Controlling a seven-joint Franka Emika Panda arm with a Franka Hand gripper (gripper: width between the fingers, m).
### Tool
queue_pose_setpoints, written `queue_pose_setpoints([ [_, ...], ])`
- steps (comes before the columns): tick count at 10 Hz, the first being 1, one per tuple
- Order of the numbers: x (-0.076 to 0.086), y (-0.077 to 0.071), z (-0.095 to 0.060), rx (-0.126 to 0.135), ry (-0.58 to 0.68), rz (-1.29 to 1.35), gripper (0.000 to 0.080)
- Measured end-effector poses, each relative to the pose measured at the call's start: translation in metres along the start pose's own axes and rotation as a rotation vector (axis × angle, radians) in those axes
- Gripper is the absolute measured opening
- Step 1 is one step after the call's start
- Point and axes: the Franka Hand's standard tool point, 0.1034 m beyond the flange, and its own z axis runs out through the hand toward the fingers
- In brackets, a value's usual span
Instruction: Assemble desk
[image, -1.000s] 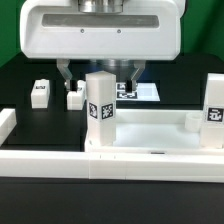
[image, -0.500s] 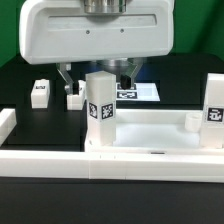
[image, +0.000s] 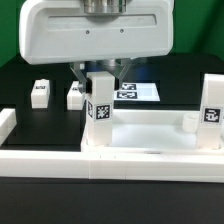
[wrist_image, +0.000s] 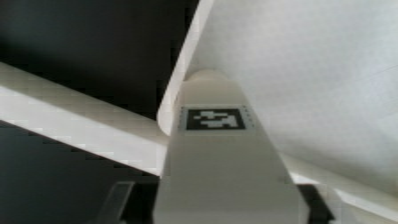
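**Gripper closed on an upright desk leg at the tabletop's end**

The gripper (image: 100, 76) is being held straight above the upright leg (image: 101, 108). Its fingers (image: 82, 74) are angling in on either side of the leg's top. The jaws are partly closed, and they appear to be pressing on the leg, though actual contact is hard to confirm at this size. In the wrist view the same leg (wrist_image: 215, 150) is running up the middle of the picture with its tag facing the camera, and the dark fingers (wrist_image: 128, 200) are flanking its sides.

The leg is standing at the end of the white tabletop (image: 150, 131) on the exterior view's left. Whether it is seated in the tabletop or only beside it cannot be told. A second tagged leg (image: 212, 105) is standing at the opposite end.

Behind, on the black table (image: 20, 105), a small loose leg (image: 40, 93) and another loose leg (image: 75, 96) are sitting apart from each other. The marker board (image: 138, 92) is lying flat beyond the gripper. A low white border rail (image: 45, 160) is running along the front.
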Motion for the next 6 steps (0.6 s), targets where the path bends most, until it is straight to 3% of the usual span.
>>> queue_pose_setpoints([
  [4, 0.0001, -0.0005, 0.0001, 0.005, 0.002, 0.251, 0.0288],
  [6, -0.0006, -0.0007, 0.0007, 0.034, 0.009, 0.507, 0.0288],
])
